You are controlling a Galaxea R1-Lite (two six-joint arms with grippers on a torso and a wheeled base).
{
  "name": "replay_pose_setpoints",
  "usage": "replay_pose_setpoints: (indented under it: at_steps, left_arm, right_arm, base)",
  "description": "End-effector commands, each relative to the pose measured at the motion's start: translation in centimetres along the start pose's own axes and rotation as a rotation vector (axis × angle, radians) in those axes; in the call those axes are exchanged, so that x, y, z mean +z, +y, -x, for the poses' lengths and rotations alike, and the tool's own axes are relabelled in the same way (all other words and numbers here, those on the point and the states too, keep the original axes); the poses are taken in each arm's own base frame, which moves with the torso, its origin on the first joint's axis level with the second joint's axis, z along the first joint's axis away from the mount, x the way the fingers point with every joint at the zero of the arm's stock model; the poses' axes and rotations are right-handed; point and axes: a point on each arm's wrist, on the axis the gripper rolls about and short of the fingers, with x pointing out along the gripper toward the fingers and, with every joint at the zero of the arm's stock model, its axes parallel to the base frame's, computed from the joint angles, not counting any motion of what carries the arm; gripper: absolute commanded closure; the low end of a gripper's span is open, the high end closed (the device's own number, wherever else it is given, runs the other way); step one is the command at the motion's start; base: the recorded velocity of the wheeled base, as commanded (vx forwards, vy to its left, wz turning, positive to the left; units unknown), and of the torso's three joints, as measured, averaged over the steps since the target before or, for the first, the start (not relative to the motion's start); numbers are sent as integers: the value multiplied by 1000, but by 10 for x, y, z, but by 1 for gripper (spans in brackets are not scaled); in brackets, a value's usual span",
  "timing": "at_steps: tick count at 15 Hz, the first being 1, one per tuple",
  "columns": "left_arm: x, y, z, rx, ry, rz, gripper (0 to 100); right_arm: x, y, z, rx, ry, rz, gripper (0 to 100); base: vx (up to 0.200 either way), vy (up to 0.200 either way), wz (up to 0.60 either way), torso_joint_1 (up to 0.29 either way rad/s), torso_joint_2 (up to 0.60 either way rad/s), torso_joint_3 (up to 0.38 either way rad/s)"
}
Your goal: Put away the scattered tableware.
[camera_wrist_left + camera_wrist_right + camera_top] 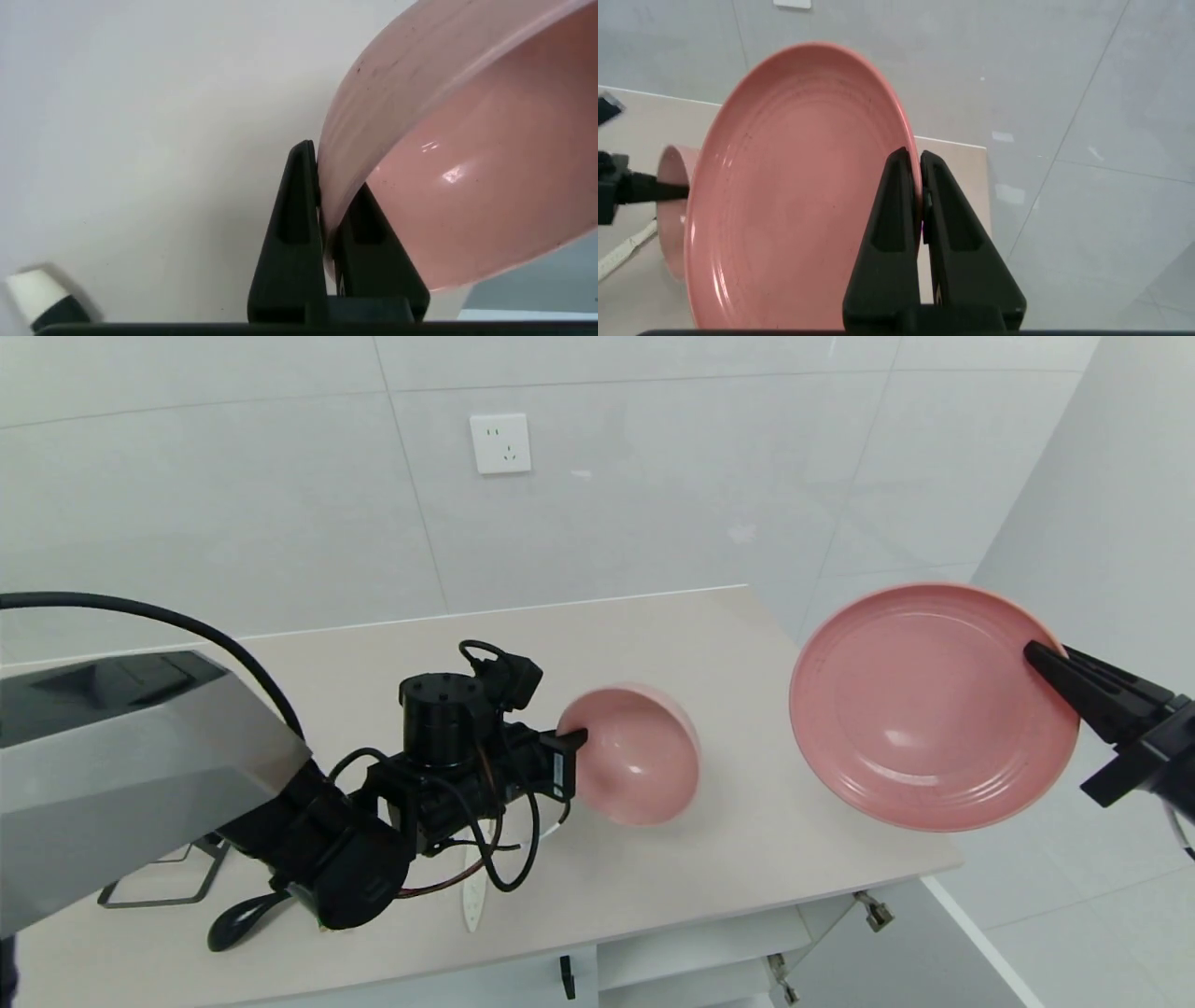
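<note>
A white utensil (474, 905) lay on the counter (747, 859) near its front edge, under the left arm. Just beyond it, the left gripper (579, 735) was clamped on the rim of the pink bowl (644, 765), which was tipped on its side over the counter's middle. To the right, past the counter's edge, the right gripper (1030, 651) pinched the rim of the pink plate (924, 705), held tilted in the air. A socket (500, 443) sat on the far wall.

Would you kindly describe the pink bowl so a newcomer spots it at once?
Over the beige countertop, the left gripper grips the pink bowl by its rim, tipped sideways. Unlike the flat pink plate near the counter's right edge, it is deep and rounded.
</note>
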Motion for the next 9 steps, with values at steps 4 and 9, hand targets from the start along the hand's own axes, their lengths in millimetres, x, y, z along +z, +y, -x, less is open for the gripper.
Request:
replay_pose_setpoints:
  at_steps: [4, 9]
  left_arm:
    - [52, -14, 66, 74, -175, -5, 100]
    - [56, -20, 124, 90, -225, 24, 100]
  right_arm:
    - [0, 0, 0, 0, -2, 2, 100]
    - [1, 0, 0, 0, -4, 3, 100]
  base:
    - [0, 0, 0, 0, 0, 0]
    - [0, 0, 0, 0, 0, 0]
